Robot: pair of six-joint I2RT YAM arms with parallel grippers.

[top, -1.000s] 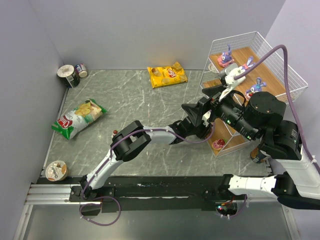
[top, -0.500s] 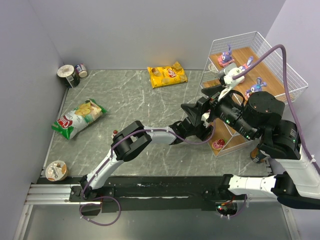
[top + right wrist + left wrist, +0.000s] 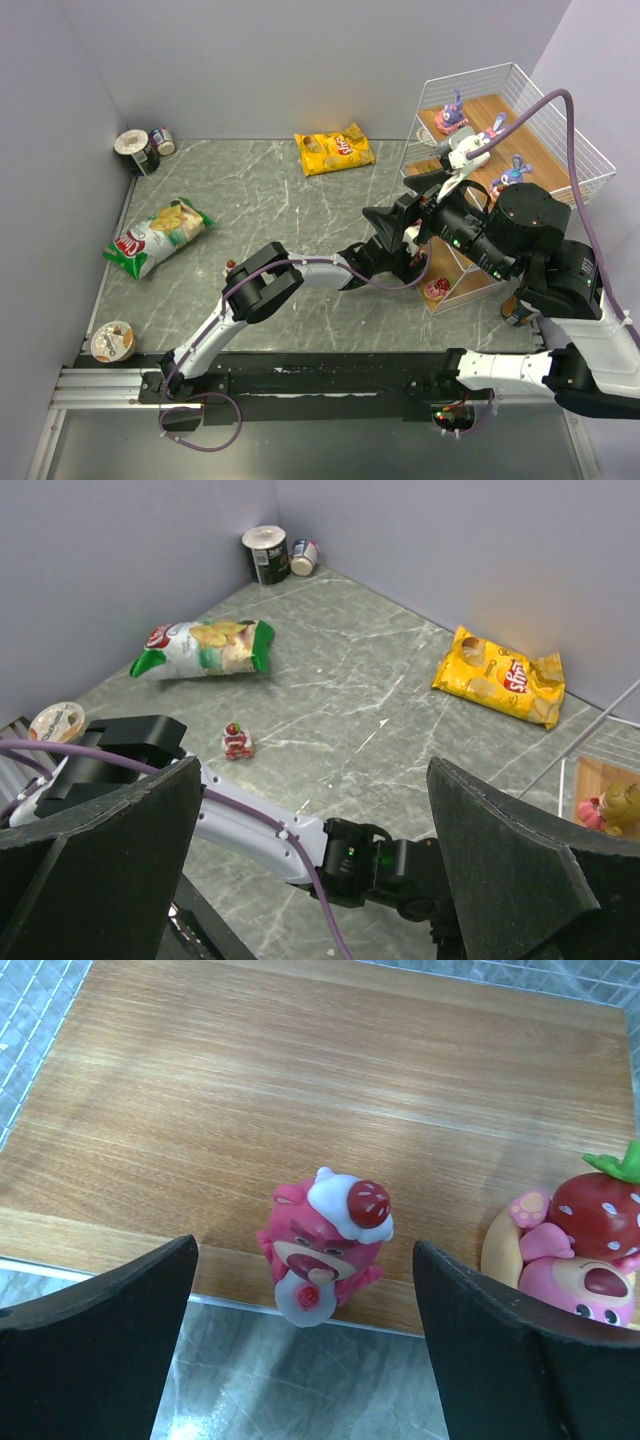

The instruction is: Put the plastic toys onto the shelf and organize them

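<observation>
In the left wrist view a pink bear toy [image 3: 325, 1240] with a white cap and red cherry stands on the front edge of the shelf's lowest wood board [image 3: 300, 1090]. My left gripper [image 3: 305, 1360] is open around it and touches nothing. A strawberry bear on a donut [image 3: 585, 1250] stands to its right. From above, the left gripper [image 3: 418, 268] is at the white wire shelf [image 3: 560, 135], where three purple bunnies [image 3: 452, 115] stand on the upper boards. My right gripper [image 3: 315, 880] hangs open and empty high above the left arm. A small red toy [image 3: 237, 741] sits on the table.
A yellow snack bag [image 3: 334, 152] lies at the back. A green bag [image 3: 157, 235] lies at the left. Two cans [image 3: 140, 150] stand in the far left corner, and a cup [image 3: 112, 341] sits near the left front edge.
My left gripper's jaws have spread apart and let go of the pink bear toy, which stays on the lowest board. Neither arm has visibly shifted.
</observation>
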